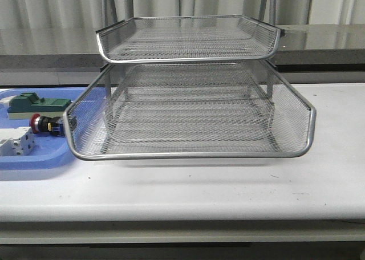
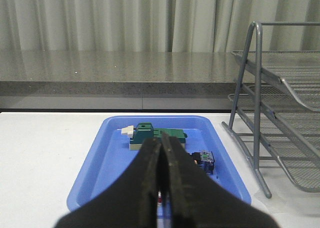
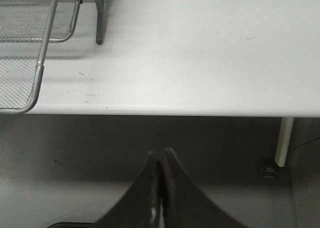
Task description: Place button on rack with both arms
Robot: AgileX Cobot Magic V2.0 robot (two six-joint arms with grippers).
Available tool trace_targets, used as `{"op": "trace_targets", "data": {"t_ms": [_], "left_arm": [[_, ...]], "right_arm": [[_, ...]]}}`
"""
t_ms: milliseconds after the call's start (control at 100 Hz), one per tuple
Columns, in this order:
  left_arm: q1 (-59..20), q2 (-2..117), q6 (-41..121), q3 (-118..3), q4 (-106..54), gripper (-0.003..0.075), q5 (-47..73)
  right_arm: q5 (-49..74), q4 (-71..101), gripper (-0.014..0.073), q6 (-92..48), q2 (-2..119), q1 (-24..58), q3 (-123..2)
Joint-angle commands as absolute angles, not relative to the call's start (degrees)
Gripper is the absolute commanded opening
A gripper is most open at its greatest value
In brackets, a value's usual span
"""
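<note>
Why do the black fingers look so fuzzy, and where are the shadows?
Left wrist view: the left fingers sit too close to the camera, so they blur. Right wrist view: same for the right fingers. Front view: a soft shadow lies under the rack.

Left pincer (image 2: pixel 161 175) and right pincer (image 3: pixel 160 180) — both with fingers pressed together, holding nothing.

We see a white table (image 1: pixel 239 186) carrying two things directly: the rack (image 1: pixel 188 109) of silver wire mesh on its metal legs, and a flat blue tray (image 2: pixel 107 153) just beside it. The blue tray lies beyond our closed left jaws; the rack's corner sits beyond the closed right jaws, off to one side.
</note>
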State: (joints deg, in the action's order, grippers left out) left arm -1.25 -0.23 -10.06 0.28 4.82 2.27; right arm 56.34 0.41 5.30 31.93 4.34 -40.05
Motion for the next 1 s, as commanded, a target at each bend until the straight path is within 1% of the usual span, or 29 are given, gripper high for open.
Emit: {"op": "trace_targets", "data": {"t_ms": [0,600,840,930,990], "left_arm": [[-1.1,-2.1,-10.5,2.1,4.4,-0.0020,-2.7],[-1.1,-2.1,-10.4,2.1,5.2,-0.0020,-3.4],[-1.1,-2.1,-10.4,1.8,4.7,-0.0020,-9.1],[-1.1,-1.8,-10.4,-0.3,2.5,-0.0020,-7.8],[-1.1,-1.0,-10.4,-2.3,1.7,-0.0020,-4.9]], "right_arm": [[53.6,0.0,-0.0068,5.1,32.0,4.5,-42.1],[53.6,0.0,-0.0068,5.1,32.0,4.5,-42.1],[53.6,0.0,-0.0068,5.1,32.0,4.5,-42.1],[53.6,0.0,-0.0068,5.1,32.0,4.5,-42.1],[53.6,0.0,-0.0068,5.1,32.0,4.5,-42.1]]}}
